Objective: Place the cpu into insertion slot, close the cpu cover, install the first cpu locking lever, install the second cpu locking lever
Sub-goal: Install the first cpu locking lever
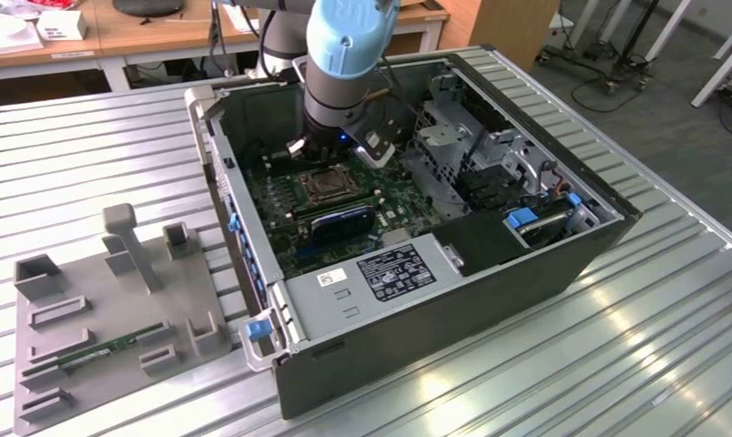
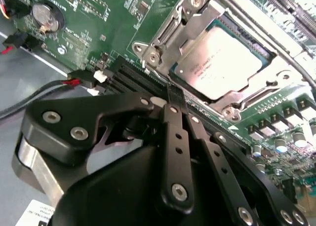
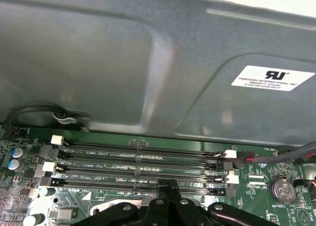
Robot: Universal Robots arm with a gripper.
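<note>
With the cpu (image 2: 224, 63) seated in the slot (image 2: 276, 85) and the cover (image 2: 197, 16) down over it, the gripper (image 2: 174, 95), jaws pressed together, reaches beside the socket's edge, apparently for a locking lever.

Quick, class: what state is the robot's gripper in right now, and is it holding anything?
Gripper: shut, fingers together, holding nothing, beside the cpu cover lying over the cpu.

1. An open dark grey metal computer case (image 1: 463, 300) lies on its side on a ribbed silver metal table (image 1: 86, 164).
2. A grey plastic fixture tray (image 1: 111, 337) rests near the table's edge at the exterior view's left, beside the case.
3. A long green memory stick (image 1: 99, 352) lies flat on that tray.
4. Long black memory slots (image 3: 143, 169) run along the green motherboard (image 2: 113, 18).
</note>
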